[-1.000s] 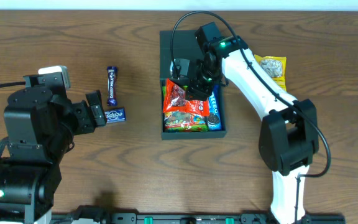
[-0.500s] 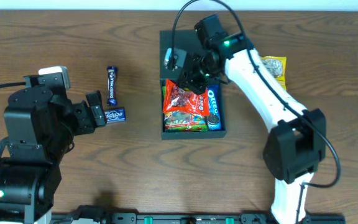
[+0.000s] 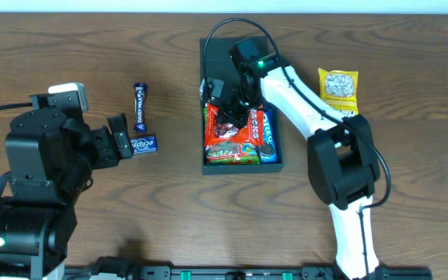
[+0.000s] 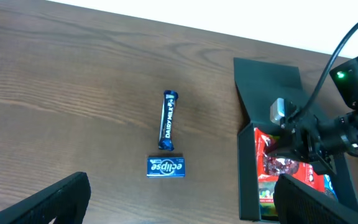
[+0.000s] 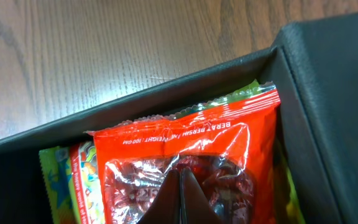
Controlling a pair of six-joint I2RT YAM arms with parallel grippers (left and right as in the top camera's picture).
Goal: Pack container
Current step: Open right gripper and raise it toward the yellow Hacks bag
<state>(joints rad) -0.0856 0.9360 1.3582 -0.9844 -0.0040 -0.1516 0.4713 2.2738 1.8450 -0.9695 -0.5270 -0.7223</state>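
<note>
The container (image 3: 203, 132) is a dark box with its flap lid (image 3: 220, 54) lying open toward the back. Inside it lie a red snack packet (image 3: 236, 136), an Oreo pack (image 3: 267, 136) and a green packet underneath. My right gripper (image 3: 225, 105) hangs over the box's back-left part, shut with nothing between its fingers. In the right wrist view its closed tips (image 5: 180, 171) sit right over the red packet (image 5: 229, 143), near the box wall (image 5: 166, 93). My left gripper (image 3: 119, 140) stands open at the left, close to the Eclipse pack (image 3: 144, 145).
A Dairy Milk bar (image 3: 140, 107) lies behind the Eclipse pack; both also show in the left wrist view, the bar (image 4: 168, 121) and the pack (image 4: 166, 167). A yellow snack packet (image 3: 339, 88) lies right of the box. The right arm spans the box's right side.
My right gripper has shut and swung left over the back-left part of the box, above the red packet. The left arm has not moved.
</note>
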